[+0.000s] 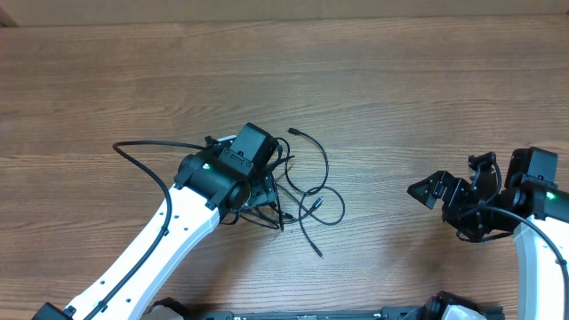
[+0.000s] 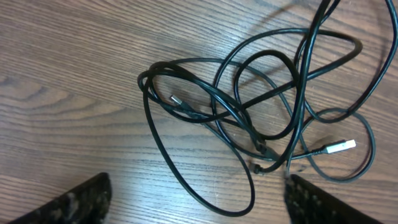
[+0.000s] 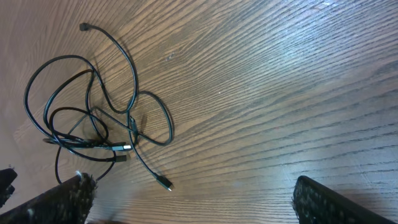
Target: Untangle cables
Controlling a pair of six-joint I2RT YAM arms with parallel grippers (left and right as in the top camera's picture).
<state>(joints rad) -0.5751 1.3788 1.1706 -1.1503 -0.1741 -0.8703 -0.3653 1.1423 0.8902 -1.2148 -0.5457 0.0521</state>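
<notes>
Beneath left gripper (image 2: 199, 204) | one knot of cables (image 2: 186, 113) | right gripper (image 1: 447, 210) apart, both agape

A brown wood-grain tabletop (image 1: 418, 80) fills all three views. In the overhead view its grain runs side to side in long bands, with darker streaks and oval swirls. The light is soft and even, casting faint shadows, and a pale glare (image 3: 323, 37) lies on the wood in the right wrist view.

Cables (image 2: 193, 114) black (one plug tip (image 2: 339, 147) silver); table (image 1: 400, 71) brown, wood-grain streaks; left arm (image 1: 169, 240) white.
</notes>
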